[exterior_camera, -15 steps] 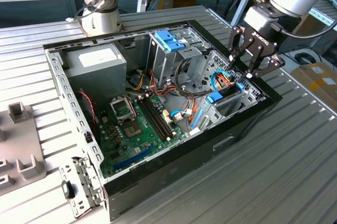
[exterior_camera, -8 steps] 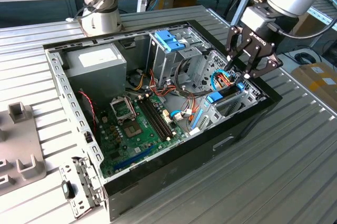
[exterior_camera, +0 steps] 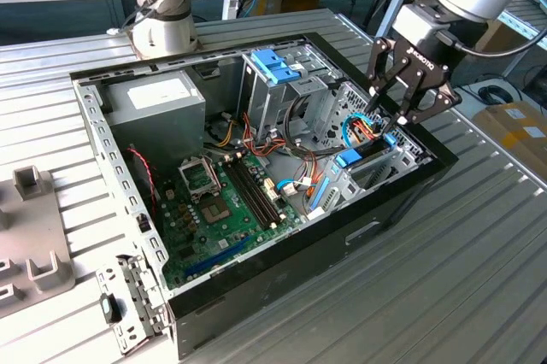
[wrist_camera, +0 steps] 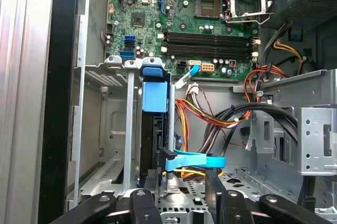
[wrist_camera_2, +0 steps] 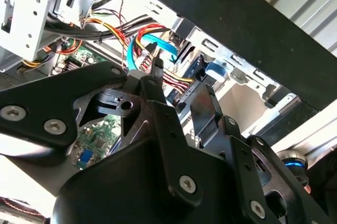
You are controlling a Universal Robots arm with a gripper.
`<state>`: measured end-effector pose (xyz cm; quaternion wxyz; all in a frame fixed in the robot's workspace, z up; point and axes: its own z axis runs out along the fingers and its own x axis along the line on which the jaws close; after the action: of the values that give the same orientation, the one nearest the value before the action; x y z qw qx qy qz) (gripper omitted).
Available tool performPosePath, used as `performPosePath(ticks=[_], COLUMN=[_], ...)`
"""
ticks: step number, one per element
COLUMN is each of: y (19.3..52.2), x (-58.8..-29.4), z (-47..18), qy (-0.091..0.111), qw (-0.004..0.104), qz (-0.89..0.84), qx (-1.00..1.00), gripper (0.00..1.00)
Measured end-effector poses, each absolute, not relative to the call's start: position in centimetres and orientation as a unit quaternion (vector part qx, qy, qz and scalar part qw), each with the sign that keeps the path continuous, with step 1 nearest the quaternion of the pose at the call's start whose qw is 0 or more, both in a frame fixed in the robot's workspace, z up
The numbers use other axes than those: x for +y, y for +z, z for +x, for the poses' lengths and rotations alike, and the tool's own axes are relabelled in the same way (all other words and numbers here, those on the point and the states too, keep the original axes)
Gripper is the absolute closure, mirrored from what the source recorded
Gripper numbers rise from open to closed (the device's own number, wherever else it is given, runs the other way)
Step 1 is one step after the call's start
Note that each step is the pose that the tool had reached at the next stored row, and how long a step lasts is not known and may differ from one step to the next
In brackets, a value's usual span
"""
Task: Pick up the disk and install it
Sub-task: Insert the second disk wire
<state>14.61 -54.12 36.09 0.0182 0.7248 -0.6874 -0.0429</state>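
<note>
The disk [exterior_camera: 355, 157] stands on edge in a metal drive bay at the exterior view's right end of the open computer case [exterior_camera: 282, 270]. Its blue carrier frame faces up. In the first wrist view the disk [wrist_camera: 156, 129] sits between the bay's rails, blue tab on top and dark body below. My gripper [exterior_camera: 391, 110] hangs just above that bay, open. Its black fingers [wrist_camera: 152, 184] stand apart on either side of a blue flat cable [wrist_camera: 192, 161], one of them close beside the disk's end. Nothing is held between them.
A tall metal cage with a blue handle [exterior_camera: 275, 65] and a grey power-supply box [exterior_camera: 158, 99] stand at the case's back. The motherboard [exterior_camera: 226, 202] lies on the floor, with loose cable bundles [wrist_camera: 231, 119] beside the bay. Another arm's base [exterior_camera: 162, 31] and grey fixtures [exterior_camera: 34, 236] are outside.
</note>
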Motion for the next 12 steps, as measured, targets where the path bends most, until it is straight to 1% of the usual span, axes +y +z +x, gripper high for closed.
performPosePath(ticks=[12], y=[36.3], x=[-54.2], z=[13.3], qy=[-0.042], qw=[0.018], qz=[0.725], qx=[-0.687], gripper=[0.52])
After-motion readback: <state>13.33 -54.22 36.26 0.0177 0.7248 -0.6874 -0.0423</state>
